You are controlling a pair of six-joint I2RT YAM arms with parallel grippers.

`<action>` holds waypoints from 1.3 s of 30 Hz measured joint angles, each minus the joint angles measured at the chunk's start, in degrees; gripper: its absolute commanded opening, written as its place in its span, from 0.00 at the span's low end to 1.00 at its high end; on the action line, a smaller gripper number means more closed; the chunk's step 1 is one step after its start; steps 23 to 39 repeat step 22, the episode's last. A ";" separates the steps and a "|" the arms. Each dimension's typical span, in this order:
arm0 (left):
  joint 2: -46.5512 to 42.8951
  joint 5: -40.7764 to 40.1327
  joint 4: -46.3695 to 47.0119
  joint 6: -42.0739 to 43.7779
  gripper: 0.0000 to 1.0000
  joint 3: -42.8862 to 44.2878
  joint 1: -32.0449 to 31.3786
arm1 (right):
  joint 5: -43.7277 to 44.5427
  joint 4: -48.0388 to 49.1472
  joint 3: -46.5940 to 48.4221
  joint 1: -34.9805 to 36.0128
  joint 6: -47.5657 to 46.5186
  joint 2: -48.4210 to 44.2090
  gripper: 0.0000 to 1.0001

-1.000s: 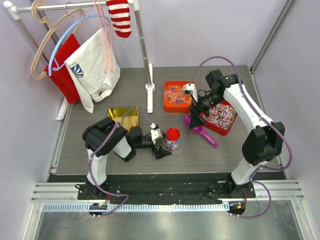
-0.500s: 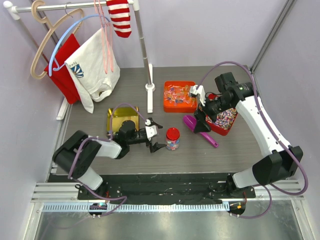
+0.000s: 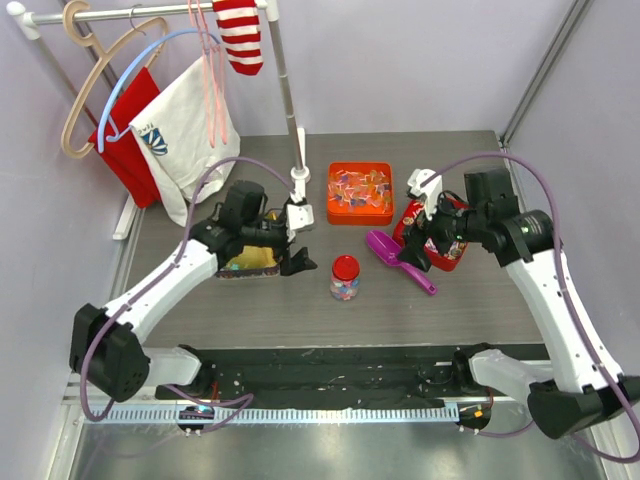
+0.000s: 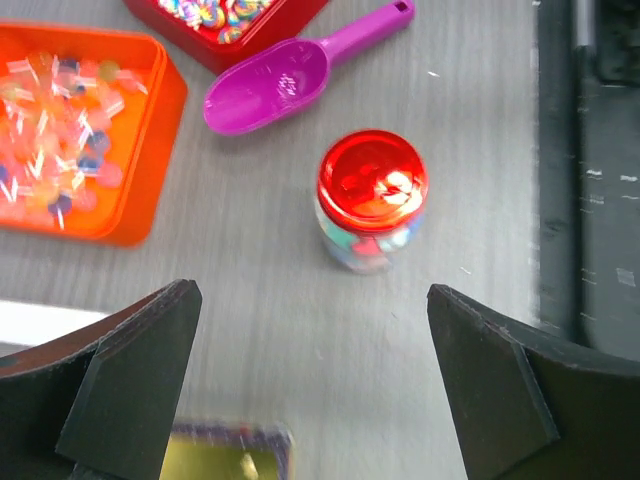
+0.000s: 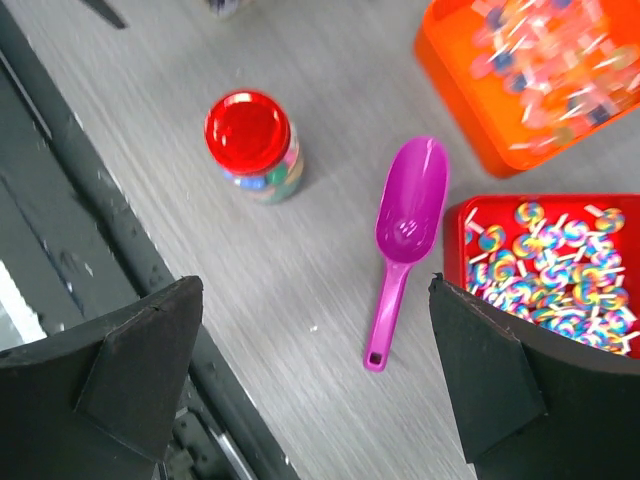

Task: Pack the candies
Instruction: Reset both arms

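Note:
The candies (image 4: 366, 246) are tiny mixed-colour sweets inside a small clear jar with a red lid (image 3: 345, 268), standing upright mid-table. The jar (image 4: 372, 186) lies ahead of my left gripper (image 4: 311, 290), which hovers open and empty at the corner of a gold tin (image 3: 250, 262). In the top view my left gripper (image 3: 299, 240) is left of the jar, apart from it. My right gripper (image 3: 414, 240) hangs open and empty above the near edge of the red tin (image 3: 449, 262). Its wrist view shows the jar (image 5: 249, 135) and a purple scoop (image 5: 404, 235) lying on the table.
An orange tin (image 3: 360, 215) of wrapped sweets sits at the back centre, and the red tin of swirl sweets (image 5: 545, 270) is to its right. A clothes rail with its post (image 3: 299, 185), hangers, cloths and a striped sock stands at the back left. The gold tin (image 4: 225, 455) shows in the left wrist view.
My left arm has swung back from beside the jar to the gold tin. My right arm has drawn away to the right of the scoop, its jaws opening wider.

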 measured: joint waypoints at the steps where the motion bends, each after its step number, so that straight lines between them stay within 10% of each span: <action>1: -0.46 0.09 -2.91 -0.15 1.00 1.88 0.44 | 0.02 0.66 0.00 0.00 0.87 -1.05 1.00; 15: -11.96 8.76 -24.65 -13.99 1.00 32.00 10.05 | -11.34 -0.13 13.84 0.00 4.87 -6.69 1.00; 39: -16.57 10.10 -24.61 -20.72 1.00 34.01 10.05 | -14.80 -2.38 18.25 0.00 4.22 -9.53 1.00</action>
